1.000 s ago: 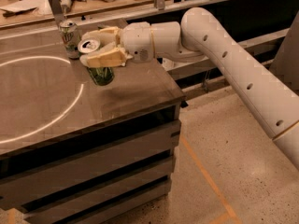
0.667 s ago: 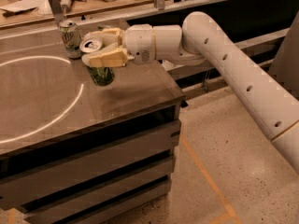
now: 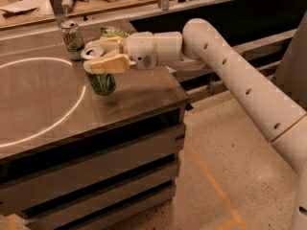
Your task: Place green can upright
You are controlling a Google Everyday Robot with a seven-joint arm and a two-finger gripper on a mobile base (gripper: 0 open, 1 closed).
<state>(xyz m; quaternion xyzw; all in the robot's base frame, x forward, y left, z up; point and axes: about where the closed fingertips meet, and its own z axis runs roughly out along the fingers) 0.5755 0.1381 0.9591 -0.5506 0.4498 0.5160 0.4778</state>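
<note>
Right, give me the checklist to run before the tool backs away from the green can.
1. The green can is upright: ok, its silver top faces up.
2. The tool is open around the can's upper part, a finger on each side: ok.
3. The can's base rests on the table: cannot tell, the base runs into its own reflection.
4. Room from the silver-white can behind it: ok, they stand apart.
5. Room from the green snack bag behind the tool: ok, it is not touching the can.
6. Margin to the table's front edge: ok, the can stands well in from it.
</note>
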